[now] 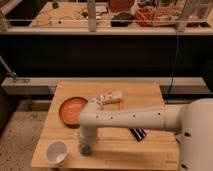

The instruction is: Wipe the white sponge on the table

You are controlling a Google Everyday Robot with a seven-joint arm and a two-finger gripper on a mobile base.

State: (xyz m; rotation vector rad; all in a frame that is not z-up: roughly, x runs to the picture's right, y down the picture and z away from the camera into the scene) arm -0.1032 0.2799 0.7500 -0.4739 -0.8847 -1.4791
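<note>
My gripper points down at the wooden table near its front left edge, just right of a white cup. The white arm reaches to it from the right across the table's middle. A small grey tip shows at the gripper's end, touching or just above the wood. A whitish bottle, with an orange object beside it, lies at the middle back of the table, apart from the gripper. I cannot tell whether anything sits under the gripper.
An orange bowl sits at the left, just behind the gripper. A dark flat object lies partly under the arm. A railing and a cluttered counter stand beyond the table. Bare floor lies to the left.
</note>
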